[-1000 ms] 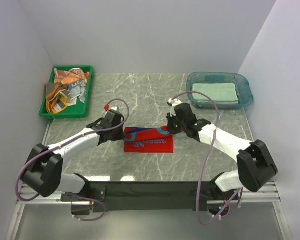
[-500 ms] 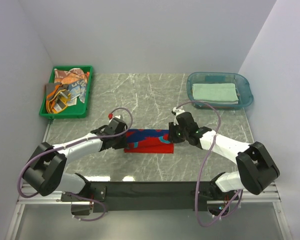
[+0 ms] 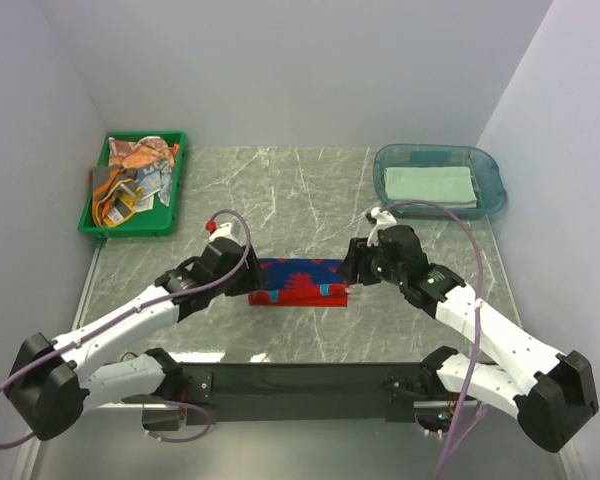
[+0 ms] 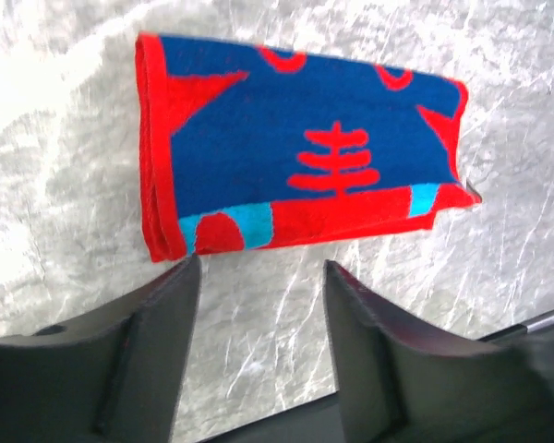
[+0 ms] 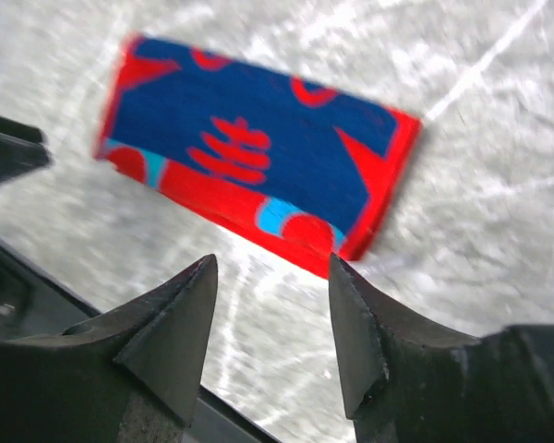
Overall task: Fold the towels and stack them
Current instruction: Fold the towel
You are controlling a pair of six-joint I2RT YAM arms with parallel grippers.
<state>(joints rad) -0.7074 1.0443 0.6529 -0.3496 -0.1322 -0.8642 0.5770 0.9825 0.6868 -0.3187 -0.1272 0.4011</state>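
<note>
A red and blue towel (image 3: pixel 300 282) lies folded in a flat strip on the marble table, blue face up. My left gripper (image 3: pixel 248 281) hovers at its left end, open and empty. In the left wrist view the towel (image 4: pixel 295 157) lies just beyond the open gripper (image 4: pixel 261 266). At the towel's right end my right gripper (image 3: pixel 351 270) is open too, with nothing between its fingers. The right wrist view shows the towel (image 5: pixel 258 157) ahead of that gripper (image 5: pixel 272 263). Crumpled towels (image 3: pixel 135 175) fill the green tray. A folded pale green towel (image 3: pixel 430 185) rests in the blue tub.
The green plastic tray (image 3: pixel 130 228) stands at the back left corner of the table. The clear blue tub (image 3: pixel 492 182) stands at the back right. A black bar runs along the near edge by the arm bases.
Both grippers held the towel's far edge, brought it over toward the near side, then opened and let go. The towel now lies folded, blue side up, and both arms have drawn back.
</note>
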